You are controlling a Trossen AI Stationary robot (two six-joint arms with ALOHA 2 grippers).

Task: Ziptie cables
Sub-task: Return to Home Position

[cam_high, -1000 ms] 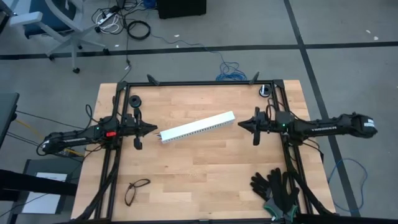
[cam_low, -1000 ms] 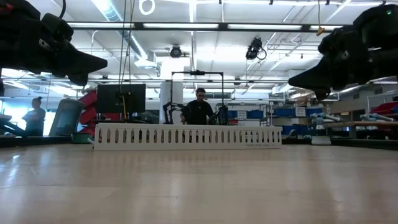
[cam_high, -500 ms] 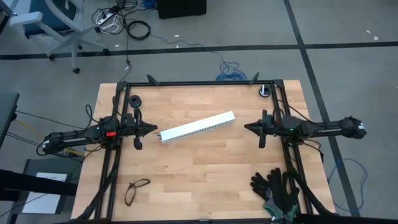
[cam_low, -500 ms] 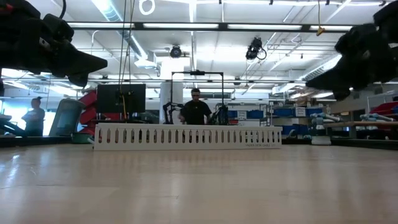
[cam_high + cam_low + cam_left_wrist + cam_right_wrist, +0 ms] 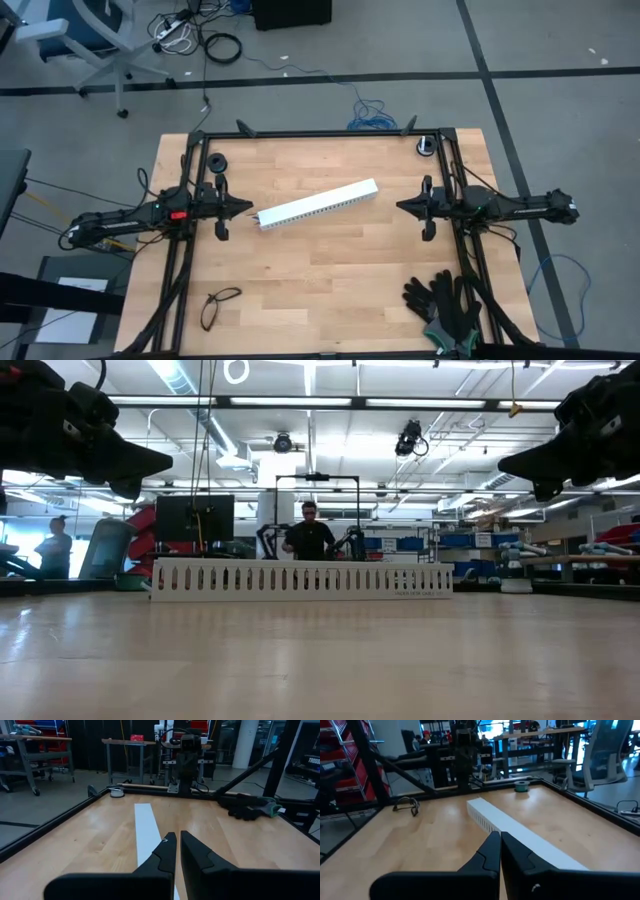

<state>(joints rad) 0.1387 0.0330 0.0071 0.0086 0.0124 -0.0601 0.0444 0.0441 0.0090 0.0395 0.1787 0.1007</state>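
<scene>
- White cable duct [image 5: 318, 204], cover on, diagonal at mid-table; cable ends poking out of its left end
- Left gripper [image 5: 248, 208] raised near one duct end, fingers closed, empty
- Right gripper [image 5: 400, 206] raised well off the other end, closed, empty, suiting homing

Left tool [image 5: 160, 461] and right tool [image 5: 510, 462] hang high either side of a white slotted duct [image 5: 300, 578].

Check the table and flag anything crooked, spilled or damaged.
Only the white cable duct stands out: it lies slanted across the table's middle. Its cover looks closed, wire ends showing at its left end. Nothing spilled or broken. The left gripper and right gripper hang clear of it.
</scene>
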